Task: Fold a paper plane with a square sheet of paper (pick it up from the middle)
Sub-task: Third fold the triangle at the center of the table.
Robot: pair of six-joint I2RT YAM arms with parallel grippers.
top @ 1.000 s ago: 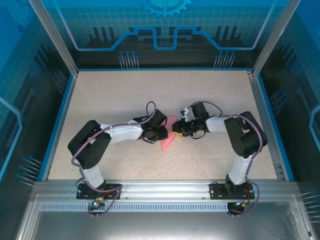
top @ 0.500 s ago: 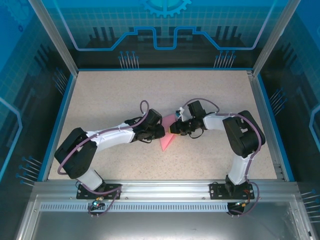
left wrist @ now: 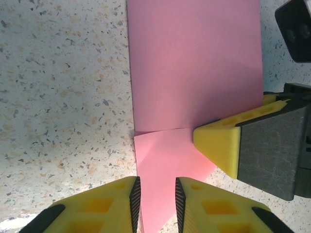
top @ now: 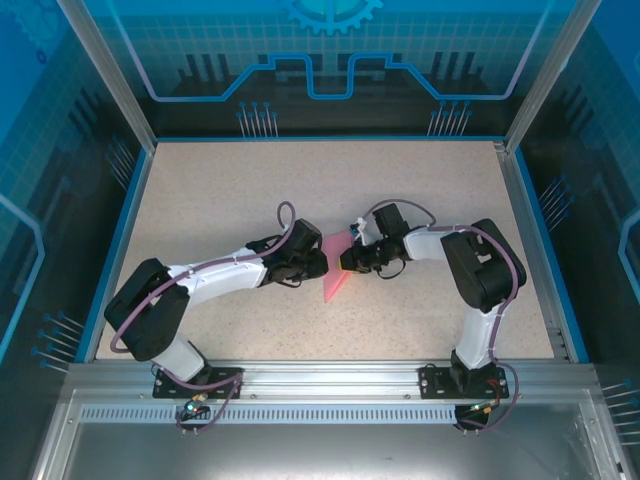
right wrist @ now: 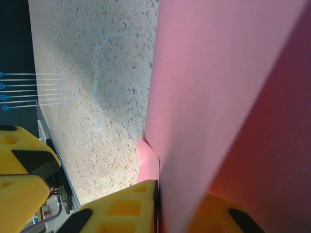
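Closing with the right fingers (right wrist: 121, 208), pinching an edge of the pink sheet of paper (right wrist: 214, 97) so that it rises like a wall straight ahead of them. Lifted slightly with the left arm (top: 215, 278) as well, elbow dropped toward the near left.

Straddling the sheet's folded point with the left fingers (left wrist: 104, 206), set only a narrow gap apart, pink showing in that gap; not closed on anything. Just ahead and to the right of them, meeting a right fingertip pressed tip-down on the sheet's edge, where a creased flap joins the wider part. Further ahead of the left fingers, raised off the speckled worktop (left wrist: 58, 73) with the rest of the sheet.

Seen from above: wrists almost nose to nose at mid-worktop, sheet between and under them, one pink point poking out toward the near edge. Left arm reaching rightward. Right arm (top: 480, 270) bent sharply at the elbow, forearm running leftward to the sheet.
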